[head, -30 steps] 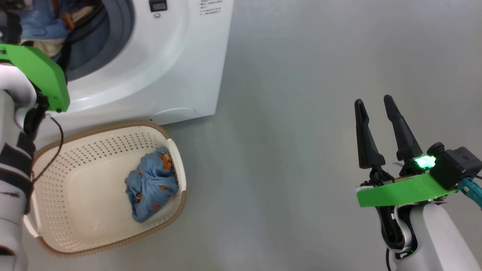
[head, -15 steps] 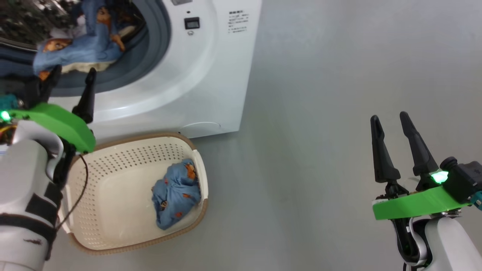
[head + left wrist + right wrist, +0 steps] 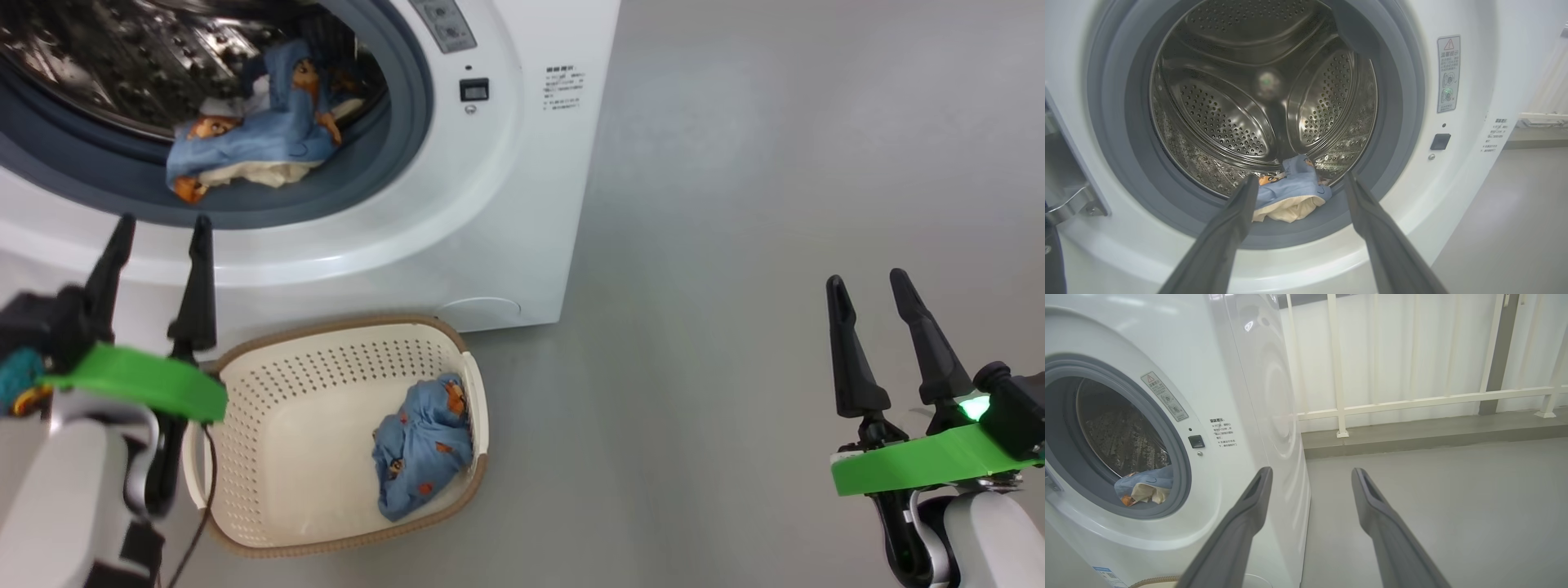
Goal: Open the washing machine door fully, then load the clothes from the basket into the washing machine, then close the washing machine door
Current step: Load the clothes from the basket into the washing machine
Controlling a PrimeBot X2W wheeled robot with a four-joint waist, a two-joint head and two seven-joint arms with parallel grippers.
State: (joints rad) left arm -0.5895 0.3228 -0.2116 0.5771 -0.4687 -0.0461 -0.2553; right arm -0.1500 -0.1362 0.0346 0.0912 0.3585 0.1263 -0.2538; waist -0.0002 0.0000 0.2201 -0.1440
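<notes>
Reach was judged the deciding matter. The clothes (image 3: 424, 445) yet to be loaded, a blue bear-print bundle, lay in the basket (image 3: 326, 328), pressed against its right-hand wall. They were placed to the right of the left gripper (image 3: 161, 241) and nearer the robot's body, so a drop and an inward turn would be needed. The bundle's long axis was seen to run along that wall, from far to near.

The left gripper was held with fingers spread and nothing between them, pointed at the washing machine (image 3: 522, 204). The right gripper (image 3: 867, 284), likewise spread and empty, was poised well apart over bare grey floor (image 3: 735, 204), so the left arm was judged much the nearer.

Blue and cream fabric (image 3: 245, 151) was seen at the lip of the perforated steel drum (image 3: 98, 49), partly on the grey rubber gasket (image 3: 400, 122). The cloth was crumpled and soft; the basket was rigid cream plastic, pierced with holes, under a brown woven-look rim.
</notes>
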